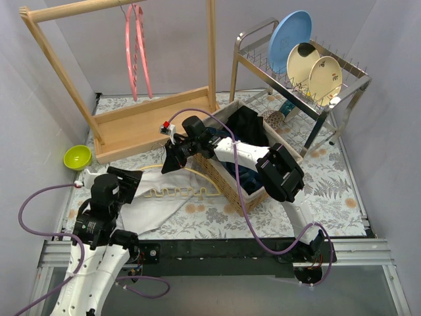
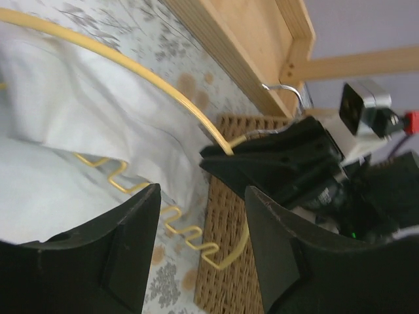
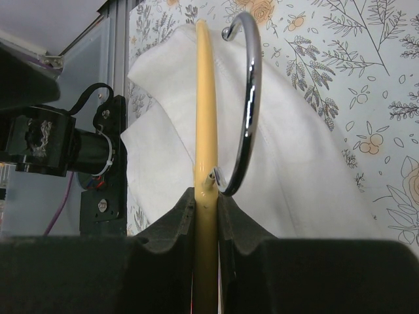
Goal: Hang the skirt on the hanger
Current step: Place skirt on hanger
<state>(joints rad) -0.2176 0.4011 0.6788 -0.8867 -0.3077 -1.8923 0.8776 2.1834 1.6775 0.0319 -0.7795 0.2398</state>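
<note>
no readable text (no labels, no numbers)

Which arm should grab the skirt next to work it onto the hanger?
Left. The left gripper is open right at the skirt. The right gripper is shut on the hanger beside its hook, so it is better kept there, steadying the hanger.

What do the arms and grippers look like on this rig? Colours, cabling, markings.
White links, black joint housings on left arm and right arm; a purple cable trails each. Both the left gripper and right gripper have broad matte-black fingers. Grey camera box with red tab on the right wrist. No legible markings.
</note>
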